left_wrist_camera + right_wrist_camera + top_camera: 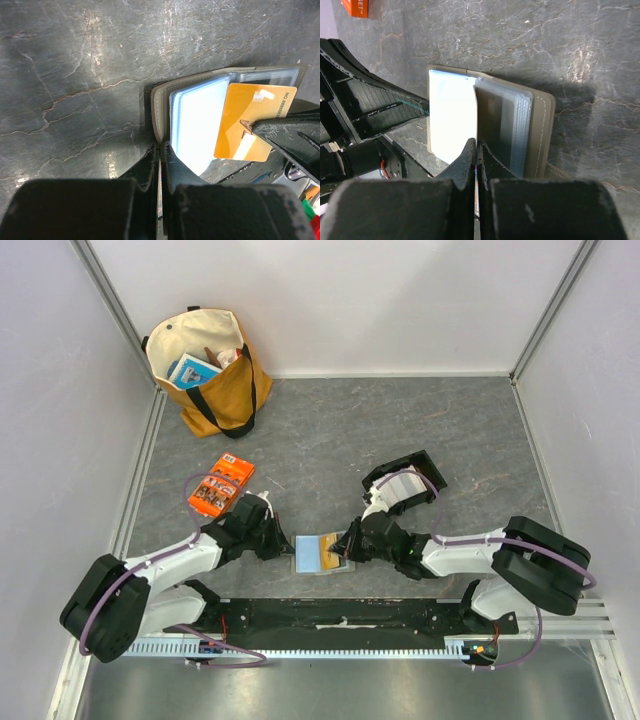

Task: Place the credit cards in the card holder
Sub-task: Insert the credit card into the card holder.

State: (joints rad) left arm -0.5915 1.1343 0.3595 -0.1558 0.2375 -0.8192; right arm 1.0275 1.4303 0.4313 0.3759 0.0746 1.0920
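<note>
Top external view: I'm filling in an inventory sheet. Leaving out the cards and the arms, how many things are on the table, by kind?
tote bag: 1
orange packet: 1
black tray: 1
card holder, lying open: 1
Total: 4

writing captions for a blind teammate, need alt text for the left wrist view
An open olive-grey card holder lies on a dark marbled table, its clear sleeves showing. The right gripper holds an orange credit card over it, while the left gripper pinches the holder's near edge.
</note>
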